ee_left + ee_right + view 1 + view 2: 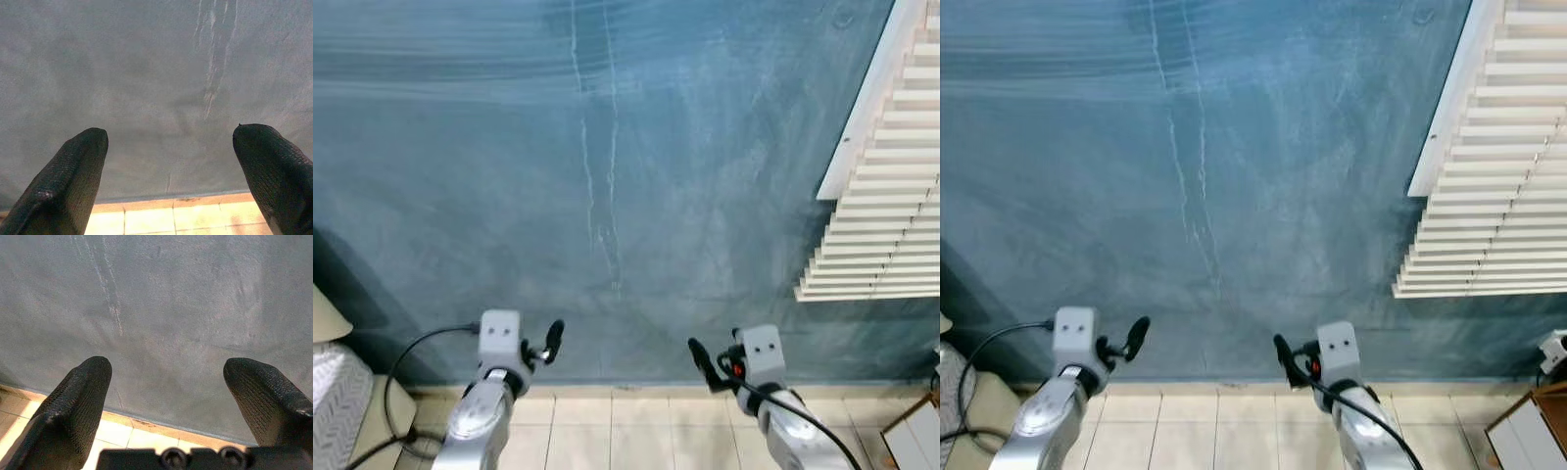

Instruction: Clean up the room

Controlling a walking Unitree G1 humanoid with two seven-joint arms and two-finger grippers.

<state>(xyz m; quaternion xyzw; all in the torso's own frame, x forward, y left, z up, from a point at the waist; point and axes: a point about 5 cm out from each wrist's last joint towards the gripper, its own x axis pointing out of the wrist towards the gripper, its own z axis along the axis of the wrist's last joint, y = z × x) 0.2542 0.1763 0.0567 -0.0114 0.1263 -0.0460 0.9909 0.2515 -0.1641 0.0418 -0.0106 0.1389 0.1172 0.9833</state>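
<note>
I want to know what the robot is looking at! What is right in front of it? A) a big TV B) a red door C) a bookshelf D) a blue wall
D: a blue wall rises straight ahead above the tiled floor, with white blinds at the right, and both the left gripper and the right gripper point at it with fingers apart, holding nothing.

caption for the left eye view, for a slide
Both open grippers, left gripper and right gripper, held empty before a blue wall, white blinds at right.
</note>
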